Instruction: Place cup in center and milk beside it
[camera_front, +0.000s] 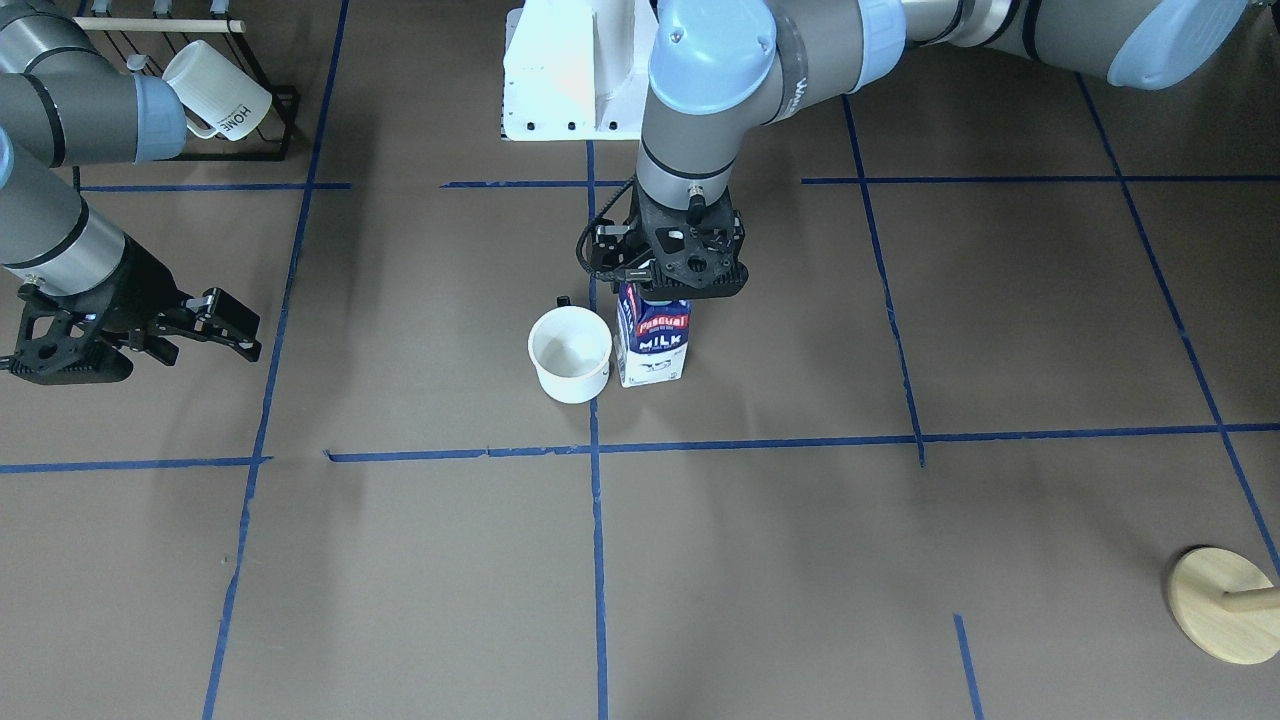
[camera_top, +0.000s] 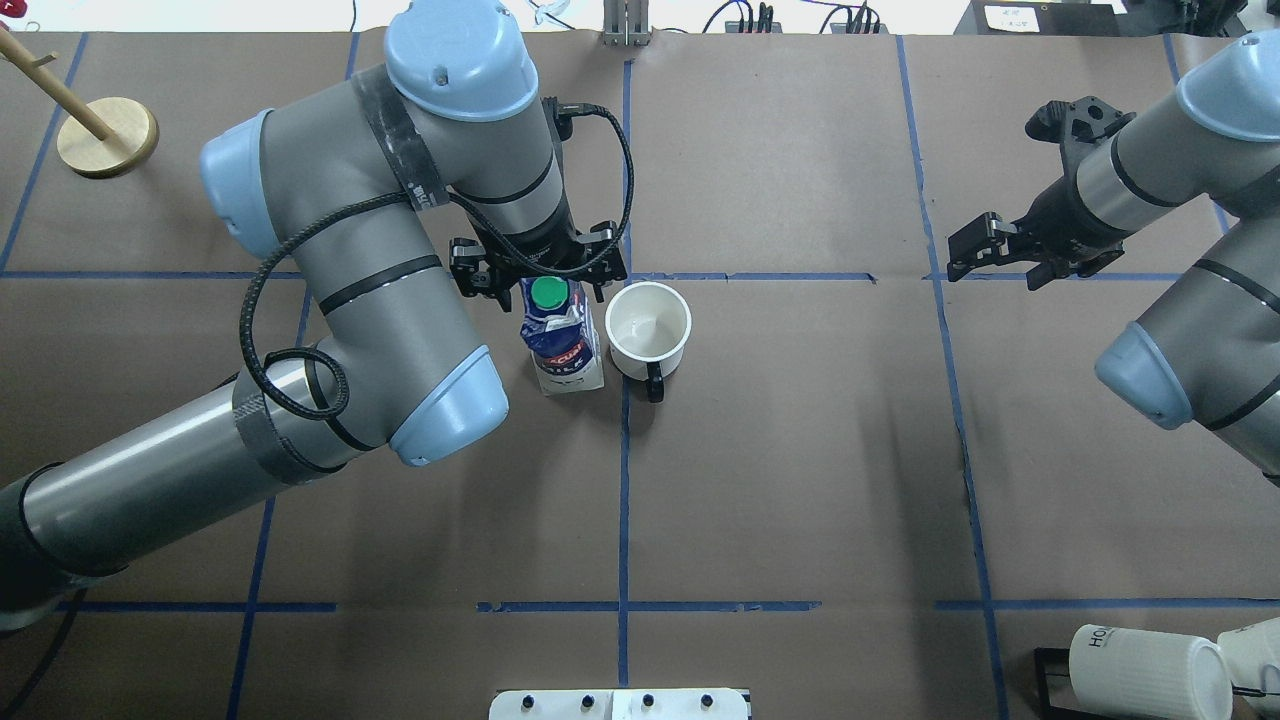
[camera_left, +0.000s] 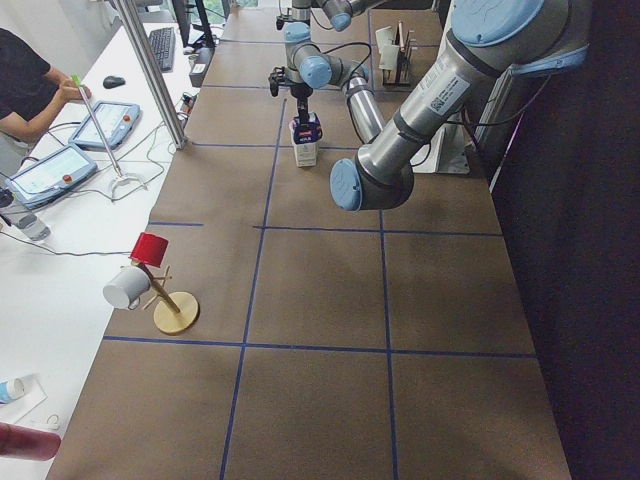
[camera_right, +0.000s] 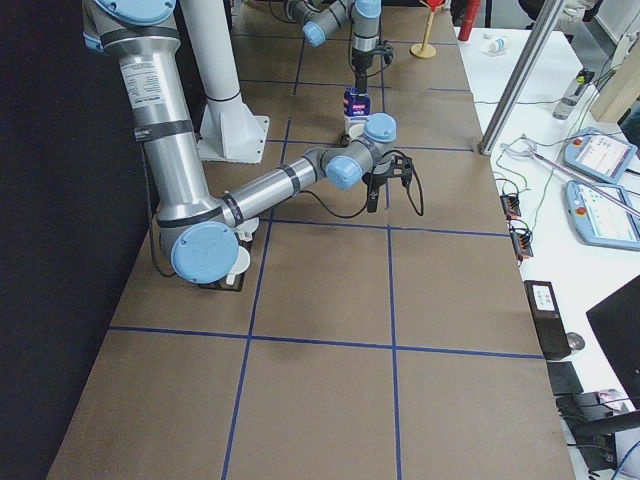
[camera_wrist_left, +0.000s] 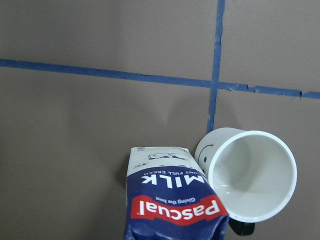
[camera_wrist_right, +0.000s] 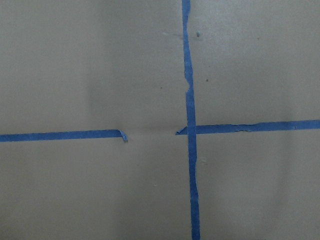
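Facing the robot, the front view shows the left gripper (camera_front: 668, 282) directly above the milk (camera_front: 655, 342), which stands upright. The jaws are opening and do not clamp the carton top. The cup (camera_front: 570, 355) stands upright just beside the milk, on the side toward the right gripper (camera_front: 245, 338), within the center (camera_front: 560, 425). The right gripper hangs well apart from both, fingers spread, holding nothing.

Overhead view: the green cap (camera_top: 548, 292) shows at the left gripper's robot-side edge. The cup sits on the middle tape line (camera_top: 624, 480), with its handle (camera_top: 655, 385) pointing toward the robot.

Left wrist view: milk and cup sit below the camera.

Right wrist view: a tape crossing (camera_wrist_right: 189, 130) on brown surface.
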